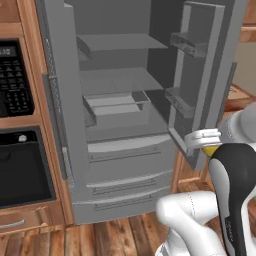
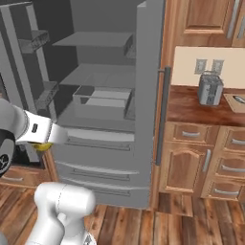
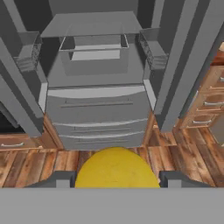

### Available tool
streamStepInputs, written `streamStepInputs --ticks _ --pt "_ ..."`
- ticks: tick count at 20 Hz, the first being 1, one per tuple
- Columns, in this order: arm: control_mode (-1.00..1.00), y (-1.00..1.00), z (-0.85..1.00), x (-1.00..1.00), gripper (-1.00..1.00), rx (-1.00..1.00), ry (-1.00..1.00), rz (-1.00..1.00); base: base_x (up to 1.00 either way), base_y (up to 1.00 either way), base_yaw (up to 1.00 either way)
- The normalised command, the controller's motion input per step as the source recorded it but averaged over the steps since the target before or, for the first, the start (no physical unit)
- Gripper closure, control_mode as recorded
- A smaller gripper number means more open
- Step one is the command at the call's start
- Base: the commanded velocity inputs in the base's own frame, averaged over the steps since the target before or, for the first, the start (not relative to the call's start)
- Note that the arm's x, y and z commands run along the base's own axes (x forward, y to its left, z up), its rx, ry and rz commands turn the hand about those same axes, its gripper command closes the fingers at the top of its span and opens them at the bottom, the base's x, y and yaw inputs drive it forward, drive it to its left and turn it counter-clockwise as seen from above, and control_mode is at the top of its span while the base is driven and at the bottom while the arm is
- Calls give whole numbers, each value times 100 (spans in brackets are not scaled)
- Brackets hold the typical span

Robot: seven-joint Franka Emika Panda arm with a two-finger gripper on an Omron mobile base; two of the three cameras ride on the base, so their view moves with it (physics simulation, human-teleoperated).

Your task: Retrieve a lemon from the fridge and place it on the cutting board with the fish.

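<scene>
Bright yellow lemon (image 3: 116,168), grey fridge (image 3: 97,87), reddish-brown plank floor (image 3: 30,168).

1. Light is even and flat across all three views, with no visible lamp and no glare.
2. The fridge (image 1: 120,150) interior reads dim grey, darkest at the side walls.
3. Shadows are soft: faint shade under the shelves, none sharp on the wooden floor (image 3: 183,162).
4. Edges look slightly soft and pixelated, rendered.
5. The lemon (image 3: 116,168) glows flat yellow, barely shaded.
</scene>
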Motion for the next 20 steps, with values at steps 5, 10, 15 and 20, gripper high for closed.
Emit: streamStepInputs --ticks 5,10,15,20 --pt "100 0 0 0 100 0 0 0 -63 -34 -1" --pt "100 0 0 0 100 0 0 0 -19 -93 0" --pt "100 0 0 0 100 0 0 0 5 -100 0" --pt "100 0 0 0 100 0 0 0 17 -100 0"
